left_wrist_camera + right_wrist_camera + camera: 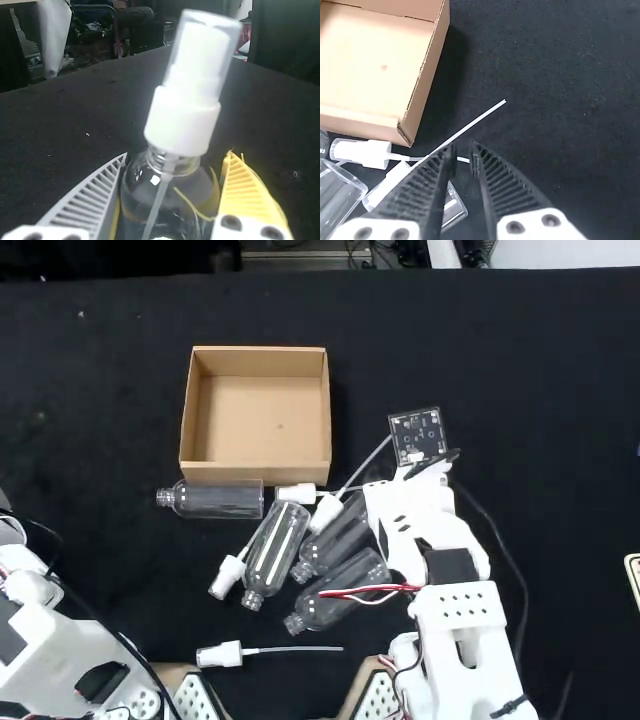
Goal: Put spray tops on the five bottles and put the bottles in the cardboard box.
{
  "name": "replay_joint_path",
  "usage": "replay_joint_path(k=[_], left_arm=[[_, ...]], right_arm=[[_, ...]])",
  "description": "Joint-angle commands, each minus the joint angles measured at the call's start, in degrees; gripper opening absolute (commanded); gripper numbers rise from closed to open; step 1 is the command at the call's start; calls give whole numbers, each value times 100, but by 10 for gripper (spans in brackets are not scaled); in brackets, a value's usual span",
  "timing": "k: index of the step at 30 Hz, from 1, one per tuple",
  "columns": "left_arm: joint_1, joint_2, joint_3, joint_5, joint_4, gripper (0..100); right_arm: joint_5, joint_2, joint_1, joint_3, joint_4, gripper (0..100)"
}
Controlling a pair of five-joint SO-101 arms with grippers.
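Left wrist view: the left gripper [175,167] was part open around a clear bottle [165,200], with its grey and yellow fingers [85,200] at either side of the shoulder. A white spray top [187,85] sat tilted on the bottle's neck.

Right wrist view: the right gripper [463,146] hung with its black fingers [505,185] shut. It was just above a thin dip tube [487,116] on the black table [560,75].

In the high view that arm stood lower right of centre, over a cluster of three bottles [275,552] lying at centre frame. A fourth bottle [215,499] lay on its side just below the cardboard box [255,468], which sat open side up, upper left of centre. A loose spray top [222,653] with its tube lay at lower centre, apart from the cluster.
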Motion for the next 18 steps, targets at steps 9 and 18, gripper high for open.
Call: replay_joint_path(k=[9,18], left_arm=[[31,-290,-75,-466,18,272],[57,-299,-75,-484,-18,266]], right_arm=[[53,-4,53,-22,-176,22],[53,-4,53,-22,-176,22]])
